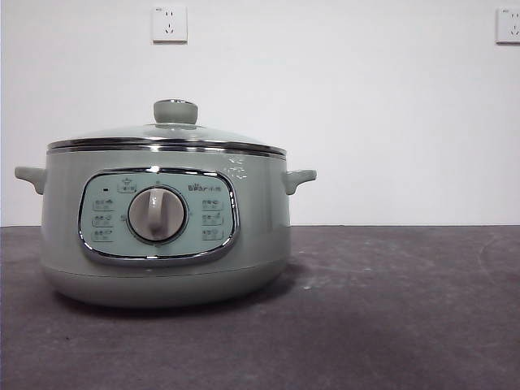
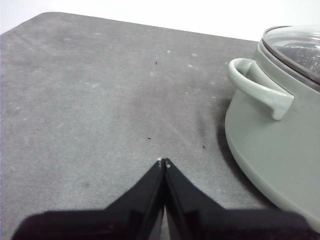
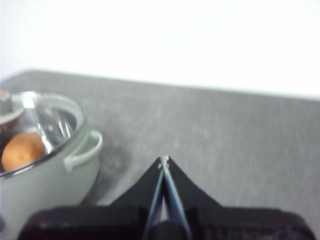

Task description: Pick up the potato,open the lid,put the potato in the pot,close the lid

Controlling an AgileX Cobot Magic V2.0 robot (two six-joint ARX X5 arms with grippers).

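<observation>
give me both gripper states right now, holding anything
Left gripper: closed, holding nothing, above the table beside the pot.
Right gripper: closed, holding nothing; the potato shows through the lid.

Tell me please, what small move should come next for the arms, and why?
Probably none beyond holding both arms back. The potato shows through the glass lid, which sits closed on the pot. The left gripper and the right gripper are both shut, empty and off to the pot's sides, so the task looks finished.
</observation>
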